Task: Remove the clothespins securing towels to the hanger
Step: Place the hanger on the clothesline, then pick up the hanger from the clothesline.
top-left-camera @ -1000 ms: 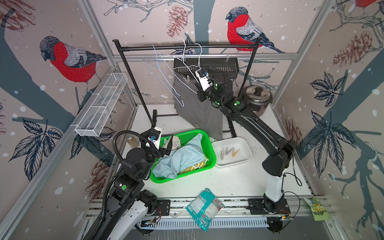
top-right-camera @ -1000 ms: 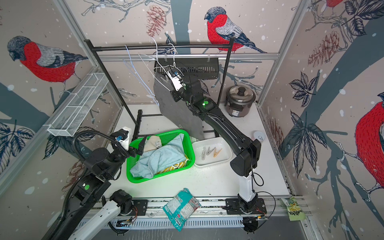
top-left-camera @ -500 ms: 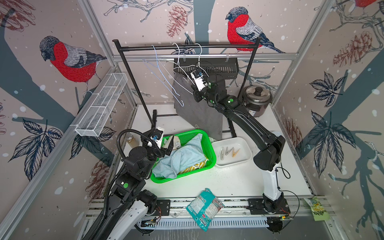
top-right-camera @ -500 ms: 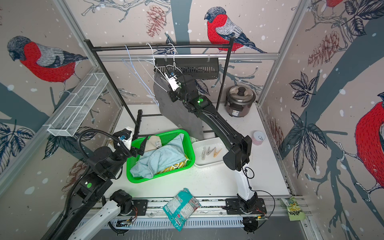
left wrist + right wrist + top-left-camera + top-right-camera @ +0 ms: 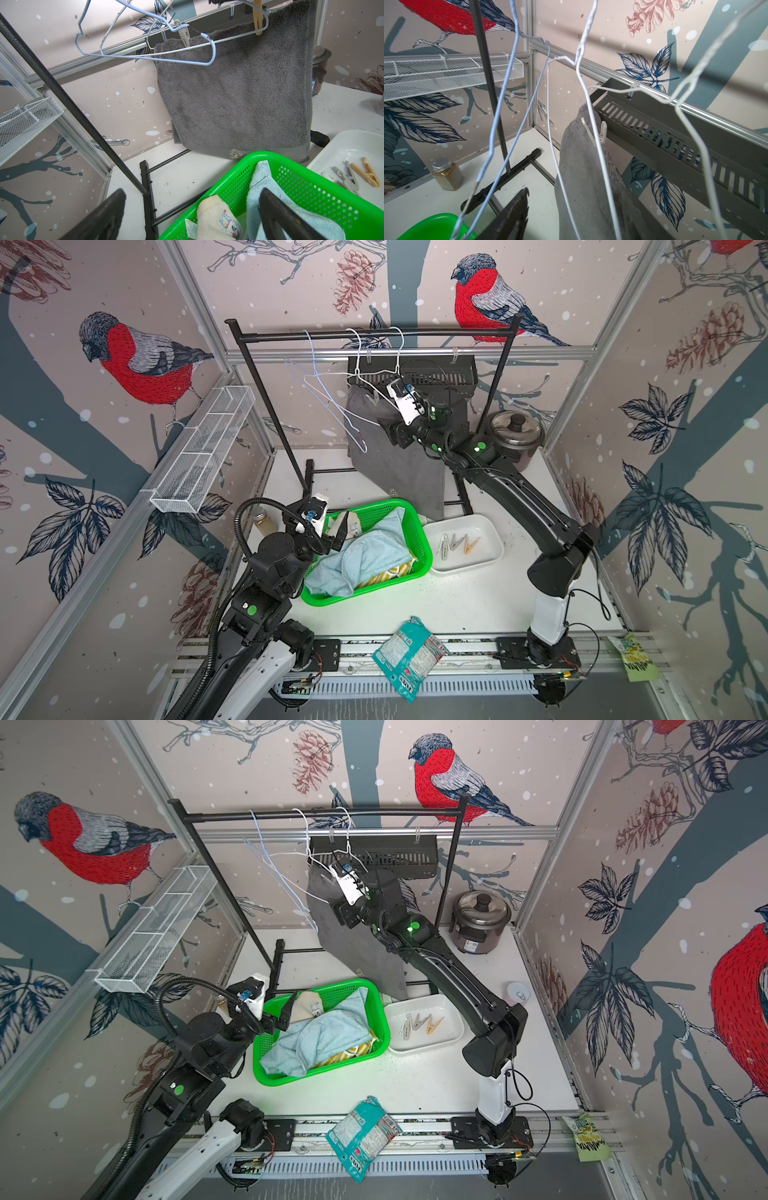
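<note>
- Tabletop (image 5: pixel 469 597) is white and lightly speckled, boxed in by walls (image 5: pixel 685 364) papered with red-breasted birds, leaves and pine cones.
- On it you have a green basket (image 5: pixel 419 526) near the middle. It holds a light blue towel (image 5: pixel 365 560) lying over a yellow-striped towel (image 5: pixel 395 572).
- Just right of the basket sits a white tray (image 5: pixel 486 539) with three loose clothespins (image 5: pixel 457 545) in it.
- A lidded pot (image 5: pixel 515 435) stands at the far right, a spice jar (image 5: pixel 264 520) at the left, and a teal snack bag (image 5: pixel 409 655) on the near edge.
- A black rail (image 5: pixel 374 333) spans the far side. A blue hanger (image 5: pixel 145 58) hangs bare from it, and a white hanger (image 5: pixel 228 39) carries the dark grey towel (image 5: pixel 399 472), which reaches down to the table.
- Two pegs pin that towel to its hanger: a whitish plastic clothespin (image 5: pixel 185 35) towards the left end and a wooden clothespin (image 5: pixel 257 20) towards the right.
- Your right arm reaches up and far-left from its near-right base, elbow bent, with the wrist at the towel's top edge.
- The right gripper (image 5: pixel 385 428) looks released. One finger (image 5: pixel 517 214) shows clearly, but the other is only a dark blur, with towel and hanger wire between them.
- Your left arm is folded low at the near left. The left gripper (image 5: pixel 191 216) hovers over the basket's far-left corner, its fingers (image 5: pixel 276 216) spread wide and gripping nothing.
</note>
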